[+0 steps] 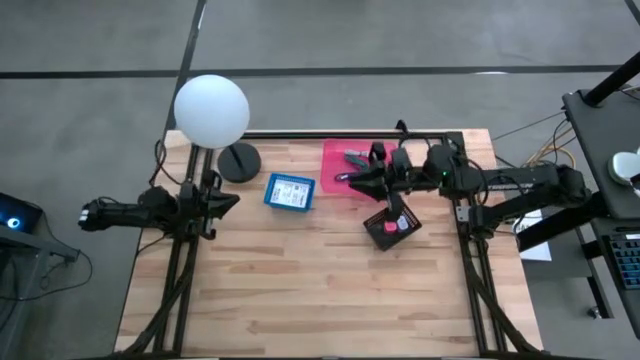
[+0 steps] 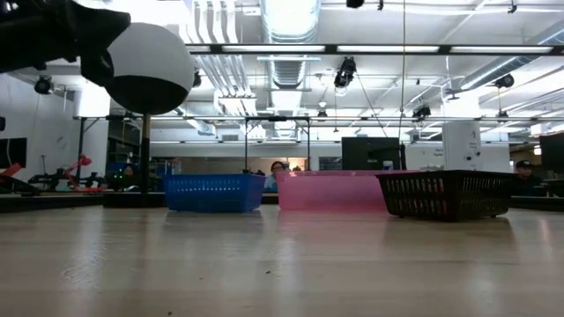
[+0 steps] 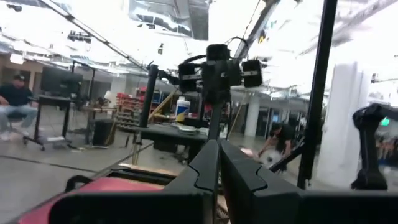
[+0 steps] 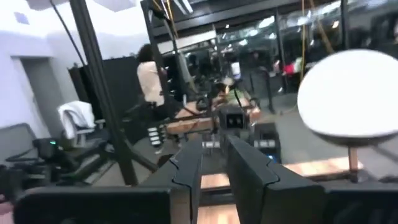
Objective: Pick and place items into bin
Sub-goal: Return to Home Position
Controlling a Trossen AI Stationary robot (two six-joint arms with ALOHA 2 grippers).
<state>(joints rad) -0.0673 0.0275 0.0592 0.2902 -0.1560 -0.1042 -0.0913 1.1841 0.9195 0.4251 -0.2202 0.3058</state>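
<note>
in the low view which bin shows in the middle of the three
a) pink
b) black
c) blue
a, since the pink bin shows between the blue bin on the picture's left and the black bin on its right.

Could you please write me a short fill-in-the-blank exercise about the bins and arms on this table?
1. The bin nearest the lamp base is ___.
2. The arm reaching over the pink bin is the ___ one.
3. The left gripper waits on the table's ___ side.
4. The lamp's globe is ___.
Missing words: blue; right; left; white.
</note>
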